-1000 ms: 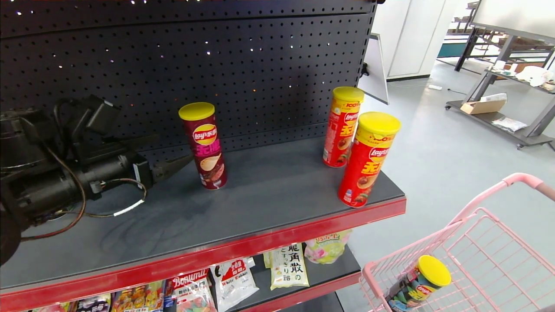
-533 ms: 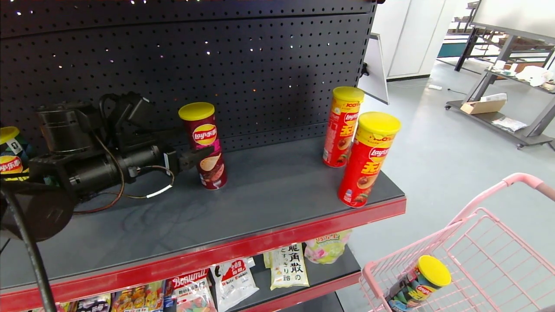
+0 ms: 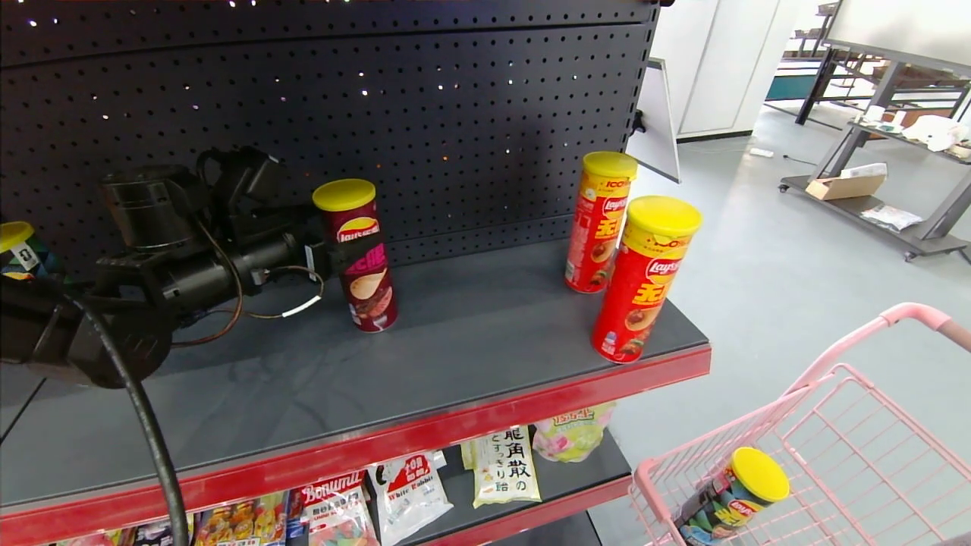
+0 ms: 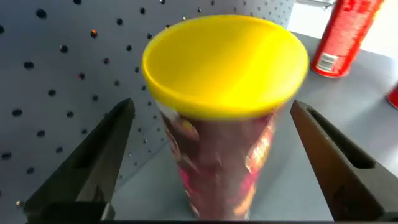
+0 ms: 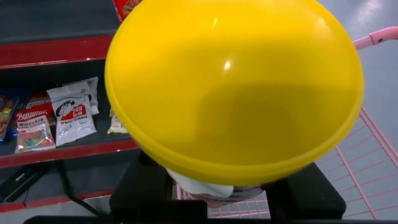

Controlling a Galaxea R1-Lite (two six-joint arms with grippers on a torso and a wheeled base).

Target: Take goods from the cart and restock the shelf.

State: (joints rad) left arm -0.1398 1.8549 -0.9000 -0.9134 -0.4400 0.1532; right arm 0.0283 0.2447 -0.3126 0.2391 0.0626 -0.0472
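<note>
On the shelf, the maroon can stands upright between my left tool's wide-open jaws, likely to be nudged into line. Out in front of the shelf, my right tool grips a second can, ready for its spot.

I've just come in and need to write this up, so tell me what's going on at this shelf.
A two-armed robot is restocking chip cans from a pink cart onto the shelf. Its left gripper is open around the upright maroon can near the pegboard, one finger on each side with gaps, so nothing is clamped. Two red cans stand at the shelf's right end. The right gripper is at another yellow-lidded can by the cart. It grips that can.
</note>
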